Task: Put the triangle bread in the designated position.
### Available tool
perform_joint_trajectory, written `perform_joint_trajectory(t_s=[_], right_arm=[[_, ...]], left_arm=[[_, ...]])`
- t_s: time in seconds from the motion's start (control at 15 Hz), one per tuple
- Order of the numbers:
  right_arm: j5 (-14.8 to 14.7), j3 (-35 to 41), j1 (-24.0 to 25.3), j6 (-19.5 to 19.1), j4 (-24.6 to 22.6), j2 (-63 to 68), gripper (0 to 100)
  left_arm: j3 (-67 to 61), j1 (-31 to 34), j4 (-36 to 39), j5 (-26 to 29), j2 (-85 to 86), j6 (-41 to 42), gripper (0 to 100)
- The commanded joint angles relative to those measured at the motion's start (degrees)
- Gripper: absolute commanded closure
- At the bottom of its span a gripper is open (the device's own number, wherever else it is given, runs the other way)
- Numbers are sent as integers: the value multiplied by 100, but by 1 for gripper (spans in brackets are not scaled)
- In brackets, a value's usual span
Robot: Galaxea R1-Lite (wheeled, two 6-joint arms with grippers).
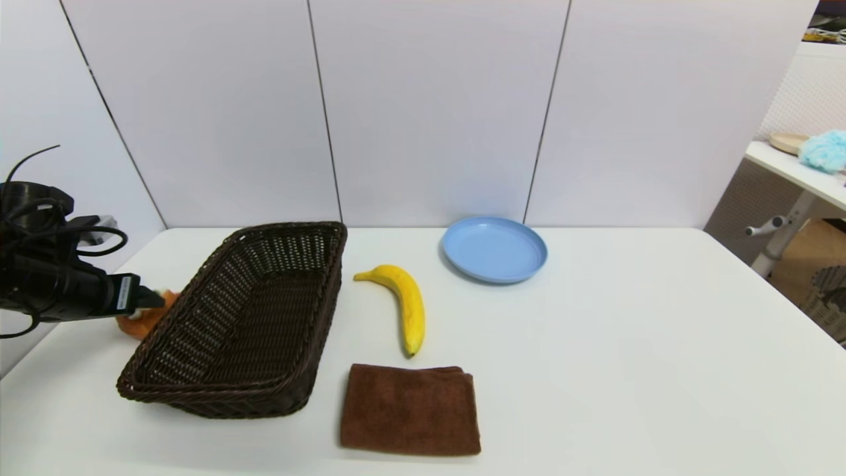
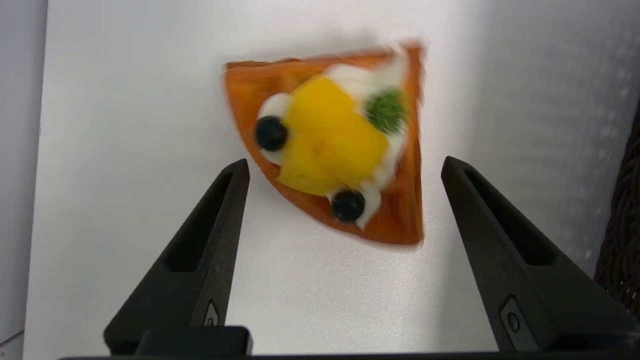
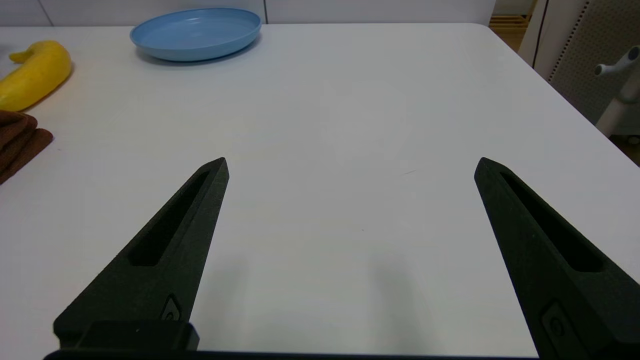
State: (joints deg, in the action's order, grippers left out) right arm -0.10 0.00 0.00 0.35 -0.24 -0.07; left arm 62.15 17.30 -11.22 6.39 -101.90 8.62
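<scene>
Nearest the robot on the white worktop (image 1: 628,370) lies a folded brown cloth (image 1: 410,410), soft and napped, square in outline. Just beyond it a smooth yellow banana (image 1: 403,304) curves away, close to the cloth's far edge. To their left sits a long dark wicker basket (image 1: 244,317), coarsely woven, with sloping walls. Farther back, near the wall panels, rests a round pale-blue plate (image 1: 494,248) with a shallow rim, well apart from the banana.

The basket's left wall stands between the rest of the worktop and the triangle bread (image 2: 335,145), which lies flat on bare white surface just beside that wall, at the worktop's left edge. It is an orange wedge topped with white cream, a yellow fruit chunk, two dark berries and a green bit.

The left end effector (image 2: 345,167) hovers above it, fingers spread wide to either side, touching nothing. The right end effector (image 3: 350,167) hangs low over the worktop's right part, likewise wide apart and holding nothing.
</scene>
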Motion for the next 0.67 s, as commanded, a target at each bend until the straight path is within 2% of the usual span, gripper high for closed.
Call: perform_joint_trajectory(t_s=[0.07,0.47,0.67], right_arm=[[1,0,0,0,-2,7,0],[1,0,0,0,-2,7,0],[1,9,0,0,-2,7,0]], left_arm=[[8,2,-12,3,12,-27,0],[632,2,-100,20,830,-9,0],[1687,-7,-882,29,1577,70,0]])
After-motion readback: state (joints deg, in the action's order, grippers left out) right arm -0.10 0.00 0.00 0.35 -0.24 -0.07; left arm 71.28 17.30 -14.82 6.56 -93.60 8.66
